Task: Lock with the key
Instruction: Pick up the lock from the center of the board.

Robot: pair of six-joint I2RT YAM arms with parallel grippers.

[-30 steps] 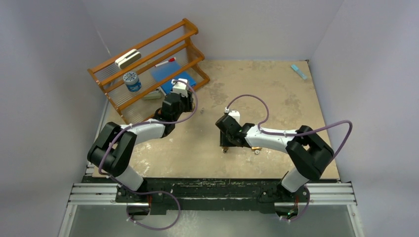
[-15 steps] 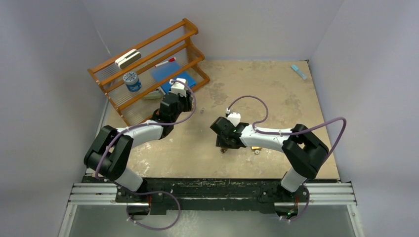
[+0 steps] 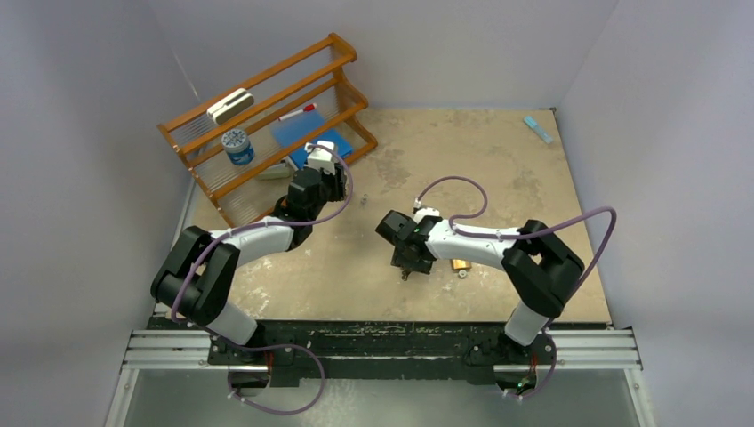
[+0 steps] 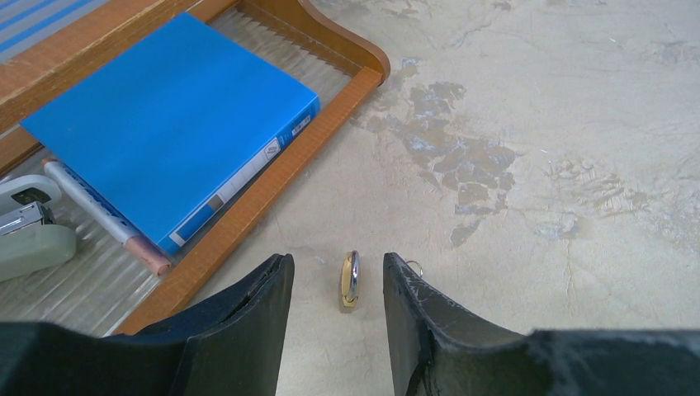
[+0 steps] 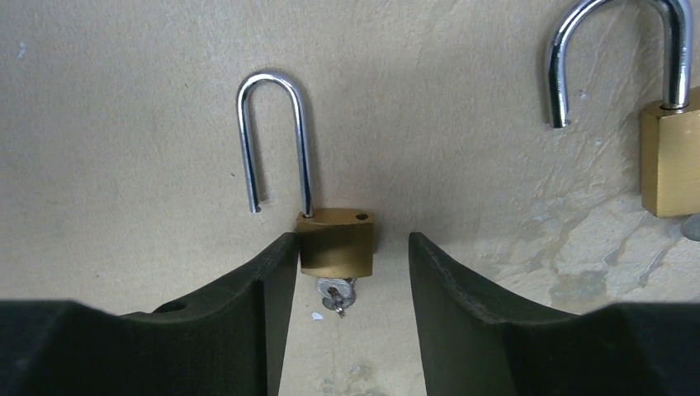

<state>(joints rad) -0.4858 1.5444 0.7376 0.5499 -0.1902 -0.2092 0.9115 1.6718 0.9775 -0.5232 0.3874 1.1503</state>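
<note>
1. The right gripper point(image 5: 347, 241) hangs low over the worn beige table point(image 5: 124, 124), with its black fingers point(image 5: 248, 313) set moderately wide, one on each side of a small brass padlock point(image 5: 337, 243).
2. The finger on the left of the right wrist view is touching or just beside the lock's brass body. The other finger stands clear of it with a visible gap, so the lock is not clamped.
3. This padlock lies flat near the middle of the table, towards its near edge. Its silver shackle point(image 5: 272, 140) is raised out of the body and open at one end.
4. A small silver key point(image 5: 337, 297) sits in the keyhole at the bottom of the lock, between the two fingertips. Neither finger touches it.
5. A second brass padlock point(image 5: 670, 161), its shackle also open, lies flat on the table near the first lock, outside the right gripper's fingers.
6. The left gripper point(image 4: 334, 266) hovers with its dark fingers point(image 4: 248, 330) partly open and holds nothing.
7. On the table between those fingers, touched by neither, lies a small brass-and-silver piece point(image 4: 351, 280). It is seen edge-on and looks like another padlock.
8. Just beside it runs the edge of an orange-brown wooden rack point(image 4: 276, 194). The rack holds a flat blue binder point(image 4: 165, 132), a white marker point(image 4: 99, 210) and a pale grey-green stapler point(image 4: 33, 239).
</note>
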